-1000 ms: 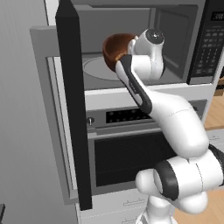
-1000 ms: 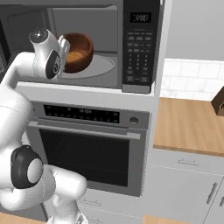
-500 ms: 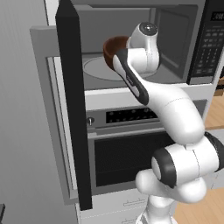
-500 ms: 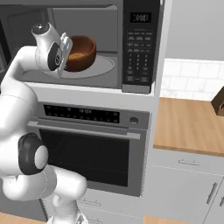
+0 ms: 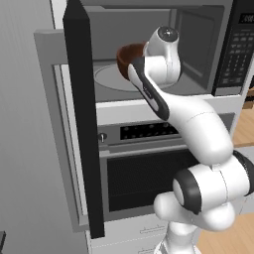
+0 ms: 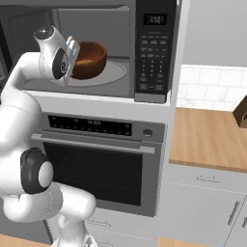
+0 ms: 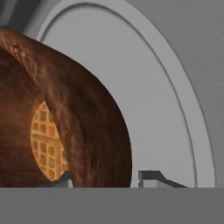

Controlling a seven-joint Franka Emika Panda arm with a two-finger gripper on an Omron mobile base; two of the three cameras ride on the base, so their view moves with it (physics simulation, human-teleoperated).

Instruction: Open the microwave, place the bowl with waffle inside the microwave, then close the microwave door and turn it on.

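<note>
From my seat, starting at the left, the microwave door stood swung out, edge-on to the left base camera. Next came the open microwave cavity with its turntable, and on that glass plate sat the bowl, still tipped, toward the left of the cavity. In the hand view I could see the waffle lying flat inside the bowl. The gripper straddled the bowl's near wall, one fingertip outside the rim and the other inside by the waffle. The jaws looked partly spread with a gap on the outer side, so I judged them loosening, not clamping. What mattered to me was that the bowl lay right at the fingers, its near wall between them, so I reckoned the hand had to back straight out toward the base before going for the door.
</note>
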